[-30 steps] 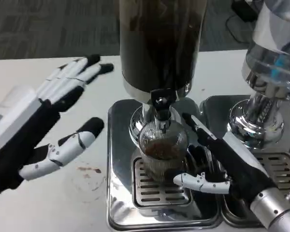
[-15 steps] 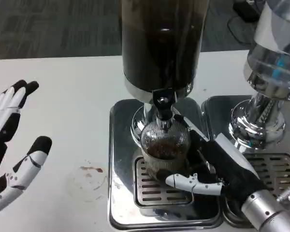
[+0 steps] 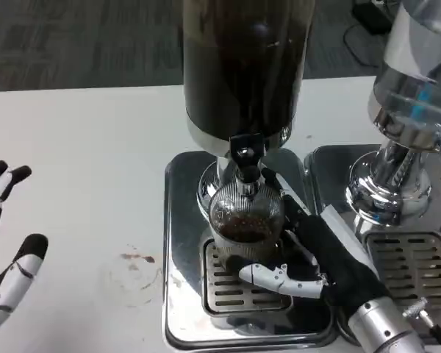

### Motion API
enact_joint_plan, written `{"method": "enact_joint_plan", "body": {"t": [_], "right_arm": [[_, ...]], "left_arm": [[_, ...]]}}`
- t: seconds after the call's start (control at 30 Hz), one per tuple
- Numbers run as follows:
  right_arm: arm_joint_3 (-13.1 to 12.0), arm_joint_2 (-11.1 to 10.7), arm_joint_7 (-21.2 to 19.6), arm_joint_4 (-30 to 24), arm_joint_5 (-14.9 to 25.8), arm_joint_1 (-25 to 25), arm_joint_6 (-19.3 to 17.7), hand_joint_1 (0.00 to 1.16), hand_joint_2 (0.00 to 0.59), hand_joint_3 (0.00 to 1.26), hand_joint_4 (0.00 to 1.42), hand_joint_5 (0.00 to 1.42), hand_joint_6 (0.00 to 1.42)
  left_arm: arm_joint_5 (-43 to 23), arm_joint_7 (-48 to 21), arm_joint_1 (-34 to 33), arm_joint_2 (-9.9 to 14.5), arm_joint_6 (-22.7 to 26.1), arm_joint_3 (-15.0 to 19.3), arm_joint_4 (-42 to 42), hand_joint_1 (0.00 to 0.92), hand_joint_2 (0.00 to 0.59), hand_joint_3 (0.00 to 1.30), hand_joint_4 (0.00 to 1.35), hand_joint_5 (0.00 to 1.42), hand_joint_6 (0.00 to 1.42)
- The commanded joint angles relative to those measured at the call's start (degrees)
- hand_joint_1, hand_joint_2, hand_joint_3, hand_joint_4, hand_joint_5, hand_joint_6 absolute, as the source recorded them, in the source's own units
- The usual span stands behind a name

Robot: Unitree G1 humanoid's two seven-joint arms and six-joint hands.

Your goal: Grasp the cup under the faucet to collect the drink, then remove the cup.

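A ribbed clear cup (image 3: 244, 229) with dark drink in its bottom stands on the drip grate (image 3: 224, 290) right under the black faucet (image 3: 244, 156) of the dark drink dispenser (image 3: 242, 66). My right hand (image 3: 320, 257) wraps the cup from the right. Its thumb curls across the cup's lower front and its fingers (image 3: 278, 190) reach round the far side, touching the glass. My left hand (image 3: 4, 250) hovers at the left edge of the picture, fingers spread, holding nothing.
The dispenser sits on a steel drip tray (image 3: 178, 220). A second, clear dispenser (image 3: 411, 110) with its own tray and grate (image 3: 411, 257) stands close on the right, just beyond my right forearm. A brown ring stain (image 3: 136, 263) marks the white table left of the tray.
My left hand has pulled back from mid-table to the left edge. My right hand has slid slightly left round the cup, its thumb now further across the front.
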Motion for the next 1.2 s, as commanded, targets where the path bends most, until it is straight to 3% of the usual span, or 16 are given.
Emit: {"method": "enact_joint_plan", "body": {"t": [0.03,0.3,0.77,0.97,1.2], "right_arm": [[0.52,1.29,-2.36,2.6,-0.32,-0.72,-2.33,0.8,0.13,0.0,0.0,0.03,0.2],[1.08,3.11,-6.09,6.29,-0.62,-1.62,-4.63,0.86,0.131,0.0,0.1,0.16,0.33],[1.89,4.04,-5.38,8.42,0.18,-2.6,-4.15,0.91,0.121,0.02,0.17,0.28,0.44],[2.14,3.99,-6.13,8.68,-0.6,-2.75,-4.58,0.91,0.122,0.09,0.25,0.38,0.53],[1.96,5.39,-9.25,10.58,-1.03,-3.51,-6.25,0.93,0.135,0.18,0.33,0.48,0.63]], "left_arm": [[-0.49,0.61,1.05,1.49,-0.89,1.1,1.62,0.0,0.274,0.12,0.0,0.03,0.0],[-1.1,0.16,1.71,1.82,-0.36,1.07,3.0,0.0,0.273,0.12,0.0,0.04,0.0],[-1.71,-0.34,2.47,2.02,0.14,1.21,1.94,0.0,0.282,0.14,0.0,0.06,0.0],[-1.94,-0.25,2.9,1.77,0.5,1.11,1.57,0.0,0.282,0.15,0.0,0.06,0.0],[-1.92,0.07,3.7,1.63,0.73,1.45,0.6,0.0,0.28,0.17,0.0,0.06,0.0]]}}
